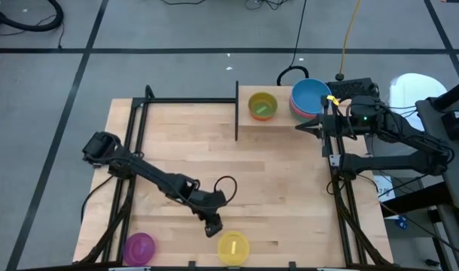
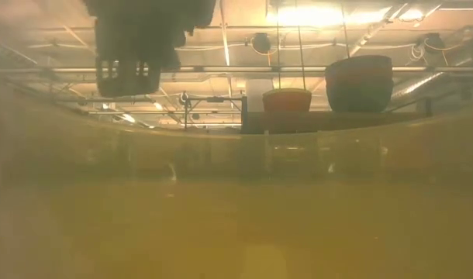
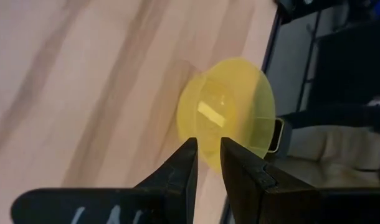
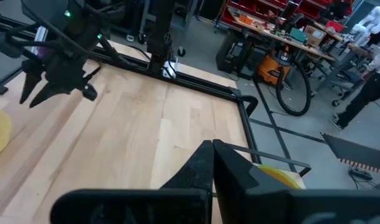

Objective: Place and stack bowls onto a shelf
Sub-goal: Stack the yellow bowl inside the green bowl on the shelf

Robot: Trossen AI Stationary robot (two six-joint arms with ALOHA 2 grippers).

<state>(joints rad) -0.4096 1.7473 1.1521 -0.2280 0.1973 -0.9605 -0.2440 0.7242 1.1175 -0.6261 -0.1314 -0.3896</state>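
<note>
A light-wood desk [image 1: 275, 188] is seen from above, with a dark robot arm on each side. The left hand [image 1: 212, 225] hangs low over the near edge, just beside a yellow bowl [image 1: 233, 248]. Its fingers [image 3: 180, 171] stand slightly apart with nothing between them, pointing at that bowl. A purple bowl [image 1: 139, 248] sits at the near left corner.

At the far side lies the shelf [image 1: 271, 126], a small wooden board with a black bar [image 1: 237, 111] along its left end. On it sits a yellow-green bowl nested in an orange one [image 1: 262, 105]. To its right is a stack of bowls [image 1: 311, 98], blue on top, with what look like teal and pink rims below.

The right hand [image 1: 308, 128] rests just beside that stack, fingers [image 4: 199, 165] pressed together and empty.
</note>
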